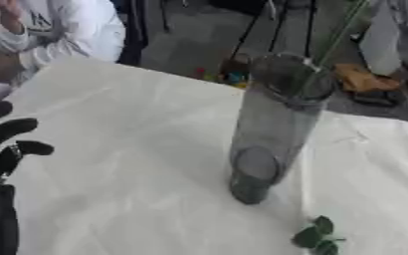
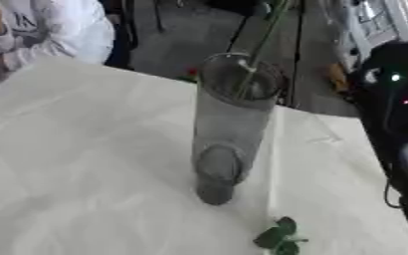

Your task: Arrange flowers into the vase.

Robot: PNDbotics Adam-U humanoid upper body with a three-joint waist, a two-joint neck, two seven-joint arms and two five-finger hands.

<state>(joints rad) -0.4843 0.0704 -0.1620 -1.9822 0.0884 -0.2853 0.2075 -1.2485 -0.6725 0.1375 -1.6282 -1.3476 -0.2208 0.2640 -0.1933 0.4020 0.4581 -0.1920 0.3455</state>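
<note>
A tall clear glass vase (image 1: 273, 129) stands upright in the middle of the white-covered table (image 1: 112, 164). A thin green flower stem (image 2: 258, 55) slants down from the top edge into the vase's mouth; its upper end is out of view. A sprig of green leaves (image 2: 279, 238) lies on the cloth in front of the vase, to its right. My left hand (image 1: 9, 144) hovers at the lower left, well apart from the vase, with its fingers spread and holding nothing. My right forearm (image 2: 399, 109) comes in along the right edge, but its hand shows only in part.
A person in a white sleeve (image 1: 68, 30) sits past the table's far left corner. Beyond the far edge is dark floor with furniture legs, an orange-brown object (image 1: 364, 79) and small coloured bits (image 1: 216, 75). The table's far edge runs diagonally behind the vase.
</note>
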